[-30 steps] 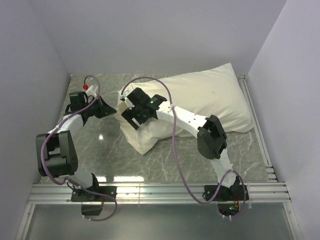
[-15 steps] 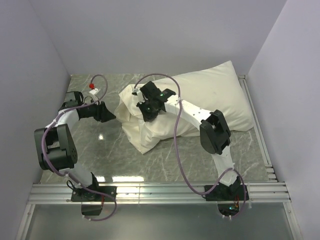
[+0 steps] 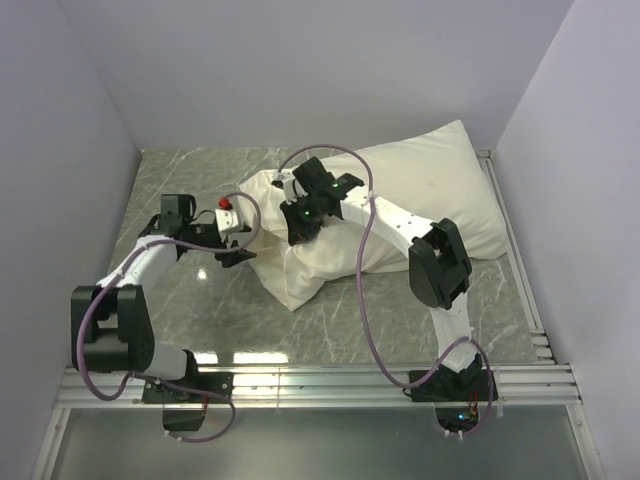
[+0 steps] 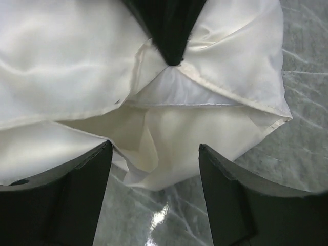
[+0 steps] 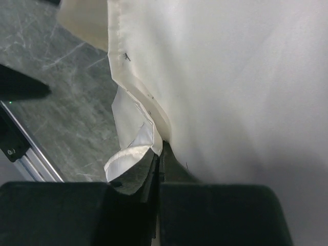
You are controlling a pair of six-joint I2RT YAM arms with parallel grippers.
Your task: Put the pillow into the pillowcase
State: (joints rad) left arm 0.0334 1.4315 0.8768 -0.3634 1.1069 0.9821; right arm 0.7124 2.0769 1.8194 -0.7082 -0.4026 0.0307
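Note:
The cream pillowcase lies bulging from the back right to the table's middle. Its bunched open end faces my left gripper. The bright white pillow shows only as a pale wedge inside that opening, and as a white stitched corner in the right wrist view. My right gripper is shut on the pillowcase's hem, pinched at the tips. My left gripper stands open just short of the open end, its fingers low over the table with nothing between them.
The grey marbled table shows to the left of and in front of the bundle. White walls close in at the left, back and right. An aluminium rail runs along the near edge and another down the right side.
My left gripper opened and swung right, up to the pillowcase's open end. My right gripper shut on the hem and shifted slightly back and right, pulling the fabric.

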